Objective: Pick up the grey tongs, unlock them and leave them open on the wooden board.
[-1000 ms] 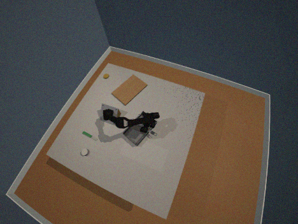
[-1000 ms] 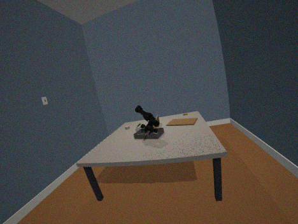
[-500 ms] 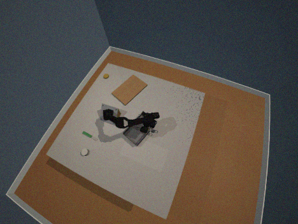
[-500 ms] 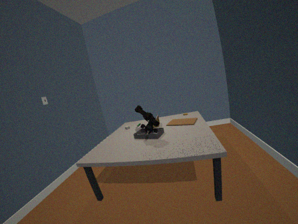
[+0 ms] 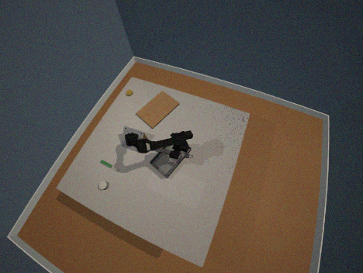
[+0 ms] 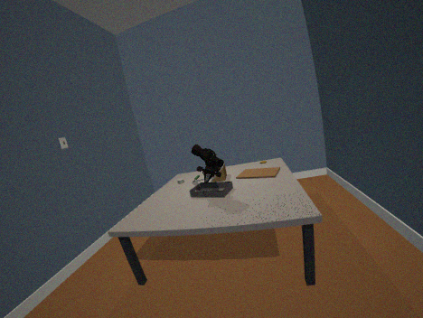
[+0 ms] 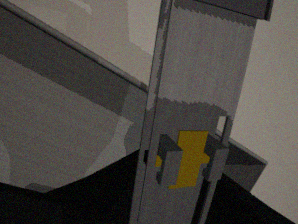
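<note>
My gripper (image 5: 176,152) (image 6: 207,176) (image 7: 169,161) is shut on the tongs at the far edge of the dark roasting tin (image 5: 164,164) (image 6: 211,190) (image 7: 60,59). In the top and exterior views the tongs are almost hidden by the arm; a small grey bit (image 5: 190,156) shows beside the tin. The wooden board (image 5: 157,109) (image 6: 258,173) lies bare, further back on the table.
A yellow disc (image 5: 129,92) (image 6: 263,162) lies beyond the board near the table corner. A green strip (image 5: 105,164) and a white disc (image 5: 102,185) lie on the other side of the arm's base (image 5: 132,137). The table (image 5: 163,217) stands on an orange floor.
</note>
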### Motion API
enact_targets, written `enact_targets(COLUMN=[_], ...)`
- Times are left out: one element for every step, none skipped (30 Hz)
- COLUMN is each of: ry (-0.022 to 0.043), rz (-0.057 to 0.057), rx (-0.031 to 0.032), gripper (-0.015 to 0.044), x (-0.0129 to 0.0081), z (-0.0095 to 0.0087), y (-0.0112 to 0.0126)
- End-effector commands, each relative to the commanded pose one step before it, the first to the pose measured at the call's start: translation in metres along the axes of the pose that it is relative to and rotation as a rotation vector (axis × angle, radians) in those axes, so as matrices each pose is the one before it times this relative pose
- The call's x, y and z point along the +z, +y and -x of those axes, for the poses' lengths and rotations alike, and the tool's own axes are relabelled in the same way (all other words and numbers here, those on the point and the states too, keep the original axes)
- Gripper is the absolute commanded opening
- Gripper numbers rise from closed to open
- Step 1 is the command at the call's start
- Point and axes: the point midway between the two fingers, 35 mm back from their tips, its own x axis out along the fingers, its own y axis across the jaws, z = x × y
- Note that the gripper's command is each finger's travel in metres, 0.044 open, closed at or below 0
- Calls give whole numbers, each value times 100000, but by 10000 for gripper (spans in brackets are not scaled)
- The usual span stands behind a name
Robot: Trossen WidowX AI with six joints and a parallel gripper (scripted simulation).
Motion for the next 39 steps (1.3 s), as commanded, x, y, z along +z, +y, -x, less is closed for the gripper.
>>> enact_targets(ry=[2156, 0, 0, 0, 0, 0, 250, 465, 675, 876, 977, 1053, 1067, 1016, 936, 848, 758, 668, 577, 486, 394, 302, 175, 78, 21, 0, 0, 0, 0, 0, 0, 0, -408, -12, -52, -25, -19, -35, -133], rz=[844, 0, 0, 0, 0, 0, -392, -737, -1094, -1468, -1708, -1939, -2088, -2134, -2127, -2104, -2076, -2046, -2013, -1978, -1941, -1895, -1479, -883, -292, 0, 0, 0, 0, 0, 0, 0, -115, 678, 1111, 1012, 1359, 1659, 2173], rx=[183, 0, 0, 0, 0, 0, 532, 1005, 1504, 2040, 2408, 2779, 3051, 3184, 3242, 3280, 3312, 3343, 3372, 3400, 3428, 3442, 2758, 1678, 561, 0, 0, 0, 0, 0, 0, 0, -576, 158, 243, 279, 294, 441, 296], gripper=[-150, -150, -150, -150, -150, -150, -150, -150, -150, -150, -150, -150, -150, -150, -150, -150, -150, -150, -150, -150, -150, -150, -150, -150, -150, -150, -150, -150, -150, -150, -150, -150, -150, -150, -150, -150, -150, -150, -150], x=[-208, 0, 0, 0, 0, 0, -22, -39, -55, -66, -66, -61, -48, -31, -11, 8, 27, 46, 64, 82, 100, 118, 106, 69, 24, 0, 0, 0, 0, 0, 0, 0, 112, -45, -74, -81, -94, -121, -151], z=[-478, 0, 0, 0, 0, 0, -26, -47, -67, -84, -90, -92, -86, -73, -57, -41, -23, -6, 11, 29, 47, 65, 65, 45, 16, 0, 0, 0, 0, 0, 0, 0, 87, 80, 92, 131, 157, 199, 216], y=[161, 0, 0, 0, 0, 0, 0, 0, 1, 2, 3, 4, 6, 8, 10, 12, 14, 17, 20, 23, 27, 31, 28, 19, 7, 0, 0, 0, 0, 0, 0, 0, 21, 274, 348, 442, 552, 708, 757])
